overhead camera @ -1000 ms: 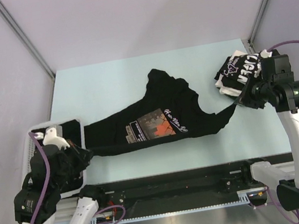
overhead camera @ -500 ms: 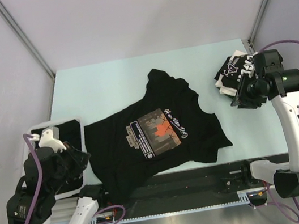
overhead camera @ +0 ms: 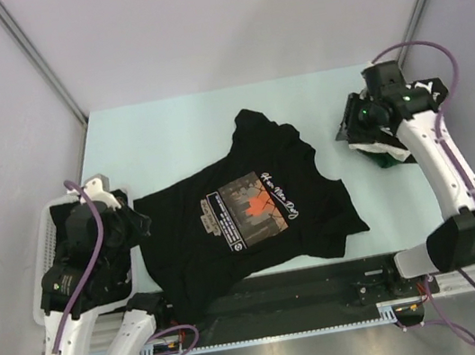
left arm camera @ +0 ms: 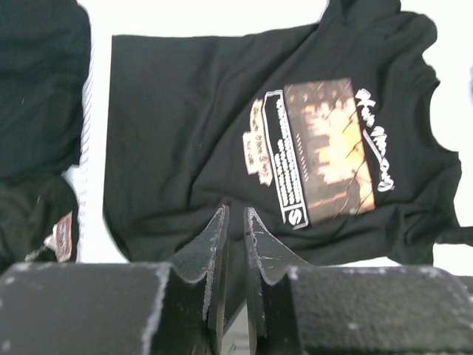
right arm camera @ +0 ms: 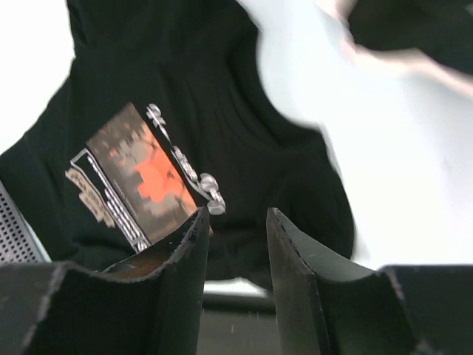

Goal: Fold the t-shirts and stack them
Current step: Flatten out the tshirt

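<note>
A black t-shirt [overhead camera: 253, 216] with an orange-white chest print lies spread on the table, its lower edge hanging over the near edge. It also shows in the left wrist view [left arm camera: 222, 133] and the right wrist view [right arm camera: 222, 126]. A folded shirt with white lettering [overhead camera: 386, 151] lies at the far right, mostly hidden under my right arm. My left gripper [overhead camera: 134, 227] [left arm camera: 235, 212] hovers by the shirt's left edge, open by a narrow gap and empty. My right gripper [overhead camera: 348, 129] [right arm camera: 236, 214] is open and empty, raised beside the folded shirt.
A white mesh basket [overhead camera: 46, 241] with dark clothes in it stands at the left, under my left arm; its rim [left arm camera: 85, 185] and the clothes [left arm camera: 37, 89] show in the left wrist view. A metal rail [overhead camera: 283, 288] runs along the near edge.
Both grippers let go of the stretched shirt, and it dropped flat onto the table. My right arm swung down and back over the folded shirt. My left gripper moved slightly forward.
</note>
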Robot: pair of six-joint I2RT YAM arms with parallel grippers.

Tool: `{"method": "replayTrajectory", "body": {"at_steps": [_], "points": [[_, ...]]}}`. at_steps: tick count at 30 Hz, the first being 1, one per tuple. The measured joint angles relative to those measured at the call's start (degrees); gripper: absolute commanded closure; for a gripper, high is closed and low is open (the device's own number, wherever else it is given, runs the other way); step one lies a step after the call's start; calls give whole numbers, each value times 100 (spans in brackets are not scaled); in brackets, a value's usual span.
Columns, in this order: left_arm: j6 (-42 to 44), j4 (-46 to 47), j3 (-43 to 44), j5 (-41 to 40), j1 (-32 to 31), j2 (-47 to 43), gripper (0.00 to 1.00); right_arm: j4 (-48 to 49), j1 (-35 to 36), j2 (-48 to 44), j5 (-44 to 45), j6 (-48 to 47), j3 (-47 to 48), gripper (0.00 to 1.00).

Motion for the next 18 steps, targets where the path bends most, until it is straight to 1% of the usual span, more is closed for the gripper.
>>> {"method": "replayTrajectory", "body": {"at_steps": [5, 6, 9, 12, 18], "points": [[2, 317, 2, -15, 0, 125, 82, 1119, 446, 922, 83, -101, 13, 57], [2, 367, 48, -35, 0, 122, 82, 1729, 654, 1368, 131, -199, 35, 57], [2, 361, 103, -37, 0, 116, 82, 1902, 728, 1606, 136, -313, 146, 57], [0, 348, 240, -37, 0, 72, 82, 2404, 763, 2199, 142, -529, 494, 57], [0, 337, 442, -17, 0, -17, 81, 2918, 730, 3038, 129, -905, 533, 57]]}}
